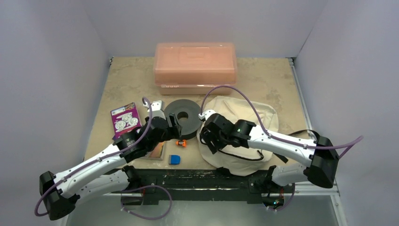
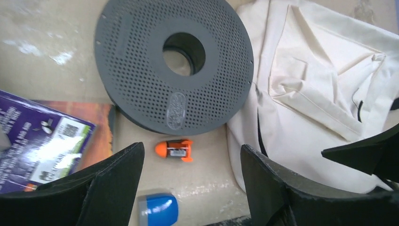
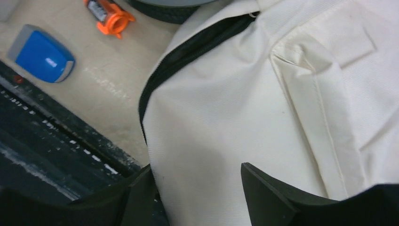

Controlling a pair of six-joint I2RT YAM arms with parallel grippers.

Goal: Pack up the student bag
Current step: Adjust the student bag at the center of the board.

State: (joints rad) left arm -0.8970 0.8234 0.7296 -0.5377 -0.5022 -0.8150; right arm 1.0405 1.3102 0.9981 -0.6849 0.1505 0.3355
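1. Student bag (image 1: 256, 115) lies flat at table right, touching the grey spool (image 1: 182, 117) from its 3 o'clock.
2. Left gripper (image 2: 190, 149): jaws wide apart, holding nothing, above an orange cap piece (image 2: 175, 150) at the spool's 6 o'clock.
3. Right gripper (image 3: 196, 169): jaws spread over the bag's cloth, no grip seen.
4. Blue block (image 1: 174, 159) at 7 o'clock of the orange piece; purple card pack (image 1: 124, 118) at the spool's 9 o'clock; pink box (image 1: 195, 63) at 12 o'clock.

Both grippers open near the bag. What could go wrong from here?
1. The orange piece is small and lies close to the grey spool; the left gripper may bump the spool or flick the piece away.
2. The right gripper hangs over loose student bag cloth; it may pinch fabric, not the zip.
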